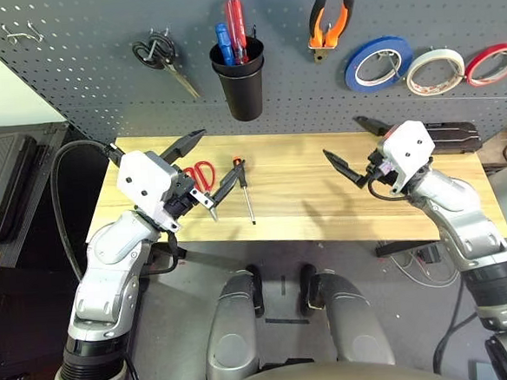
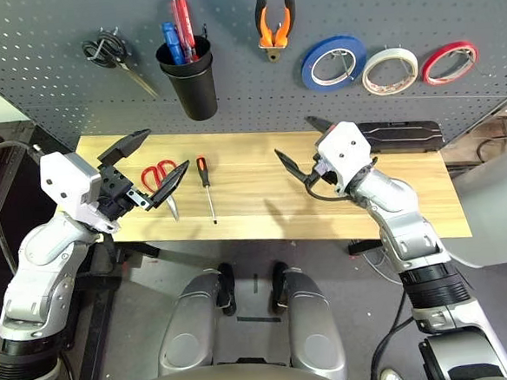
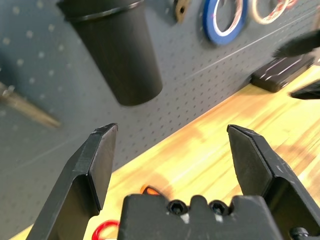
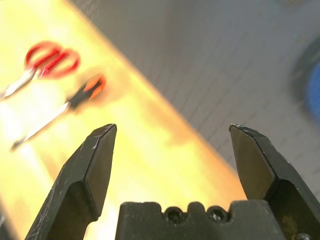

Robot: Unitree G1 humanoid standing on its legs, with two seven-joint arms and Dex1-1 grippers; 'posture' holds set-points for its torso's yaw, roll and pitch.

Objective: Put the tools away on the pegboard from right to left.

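**On the wooden table: scissors and screwdriver down, pliers and tape hung**

No readable writing anywhere. Going left to right, the left gripper (image 1: 201, 165) hovers high over the table's left end, black tapered fingers spread wide, holding nothing, silver forearm bent. Just beside it, red-handled scissors (image 2: 161, 180) lie flat on the light wood-grain table (image 1: 298, 204); the slim orange-and-black-handled screwdriver (image 2: 206, 184) lies next to them, apart. On the dark grey perforated pegboard (image 1: 89, 80) above: black-handled scissors (image 1: 162, 57), a black cup (image 1: 241, 79) of blue and red handles, orange-and-black-handled pliers (image 1: 329, 24), then a blue tape roll (image 1: 377, 63), cream-white tape roll (image 1: 434, 71) and red tape roll (image 1: 493, 64). Right gripper (image 1: 348, 147) hangs over the table's right half, fingers wide apart, empty. A black case (image 1: 445, 135) sits behind it.
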